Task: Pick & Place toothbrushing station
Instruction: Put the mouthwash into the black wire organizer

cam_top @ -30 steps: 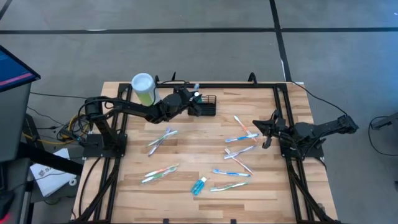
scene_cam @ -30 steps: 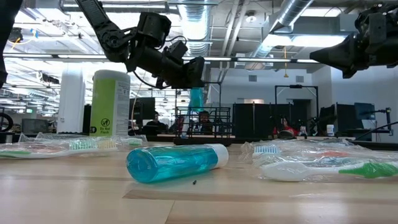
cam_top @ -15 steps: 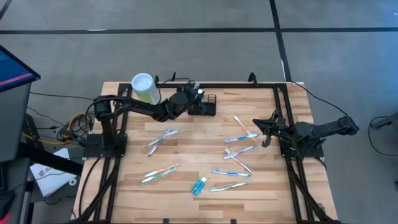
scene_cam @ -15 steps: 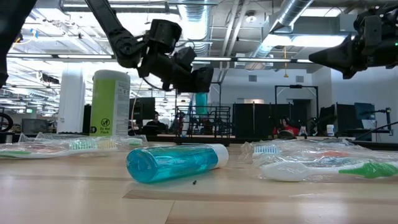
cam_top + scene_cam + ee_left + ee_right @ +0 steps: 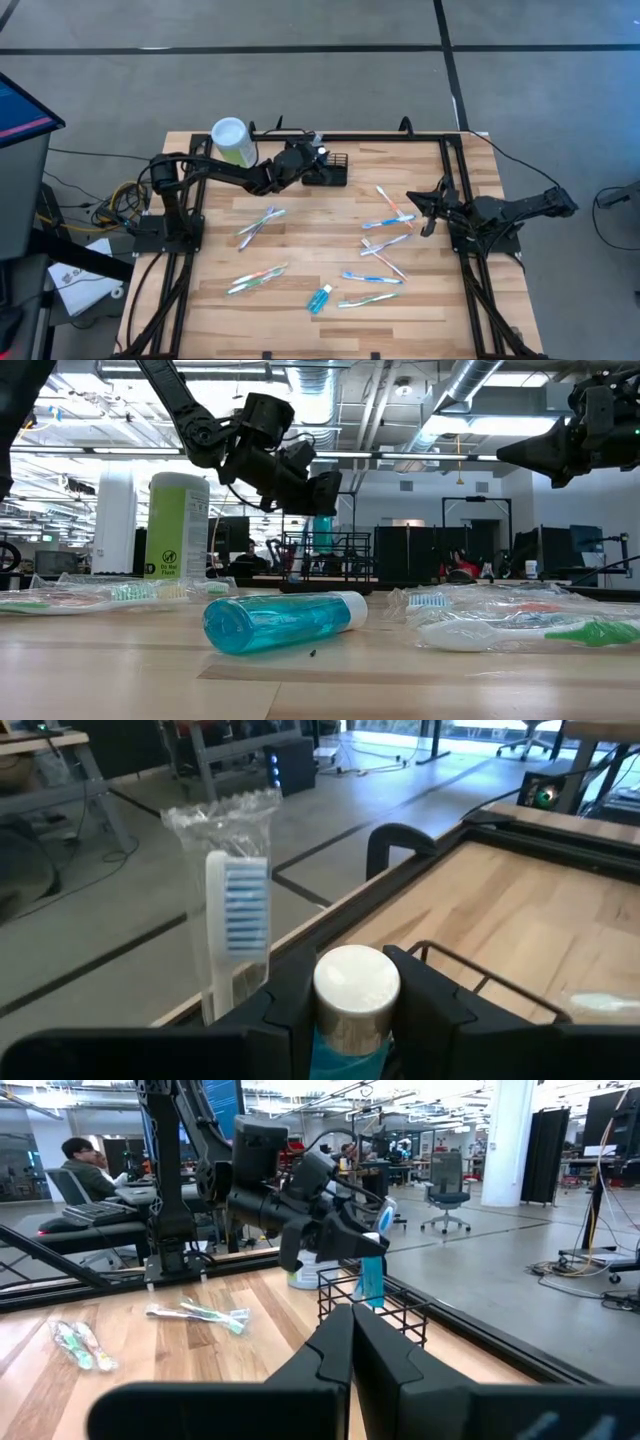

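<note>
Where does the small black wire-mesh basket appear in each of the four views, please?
High view: small black wire-mesh basket at the table's far edge, beside the left gripper.
Low view: far off, centre.
Left wrist view: only a rim wire.
Right wrist view: centre.
Shared landmark: the blue white-capped bottle held by the left gripper.

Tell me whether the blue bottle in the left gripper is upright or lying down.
Upright. The left gripper holds the blue bottle by its white cap, and its body hangs straight down over the black wire basket.
</note>
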Robot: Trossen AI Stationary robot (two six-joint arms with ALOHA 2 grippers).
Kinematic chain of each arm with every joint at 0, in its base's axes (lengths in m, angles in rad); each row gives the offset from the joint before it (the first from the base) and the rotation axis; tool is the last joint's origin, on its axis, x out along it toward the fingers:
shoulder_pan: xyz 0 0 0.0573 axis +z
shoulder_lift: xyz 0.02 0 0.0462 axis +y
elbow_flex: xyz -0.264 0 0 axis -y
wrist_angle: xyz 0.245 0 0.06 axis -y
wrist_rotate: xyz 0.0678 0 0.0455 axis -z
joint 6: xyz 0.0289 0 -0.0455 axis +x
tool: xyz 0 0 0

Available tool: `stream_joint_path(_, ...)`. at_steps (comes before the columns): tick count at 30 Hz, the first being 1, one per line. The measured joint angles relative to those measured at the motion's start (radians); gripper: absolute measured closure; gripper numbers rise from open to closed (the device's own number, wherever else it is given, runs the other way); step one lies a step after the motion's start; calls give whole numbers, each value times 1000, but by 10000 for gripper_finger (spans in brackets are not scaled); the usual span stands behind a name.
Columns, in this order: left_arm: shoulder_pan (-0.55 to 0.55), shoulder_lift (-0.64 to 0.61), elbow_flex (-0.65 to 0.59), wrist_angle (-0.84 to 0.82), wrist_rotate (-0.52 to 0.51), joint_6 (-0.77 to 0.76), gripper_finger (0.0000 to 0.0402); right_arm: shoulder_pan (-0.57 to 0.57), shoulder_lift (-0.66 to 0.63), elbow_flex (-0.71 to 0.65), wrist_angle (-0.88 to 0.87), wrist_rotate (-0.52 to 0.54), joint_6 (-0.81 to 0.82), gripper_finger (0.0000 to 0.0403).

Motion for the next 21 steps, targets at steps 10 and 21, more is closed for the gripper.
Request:
stream_joint_path(10, 6, 48, 0, 2, 2, -69, 309, 0, 0, 0, 0, 0, 0, 401)
stream_joint_path(21, 6, 100, 2, 57, 1, -73, 309, 0, 0, 0, -1, 0, 0, 401)
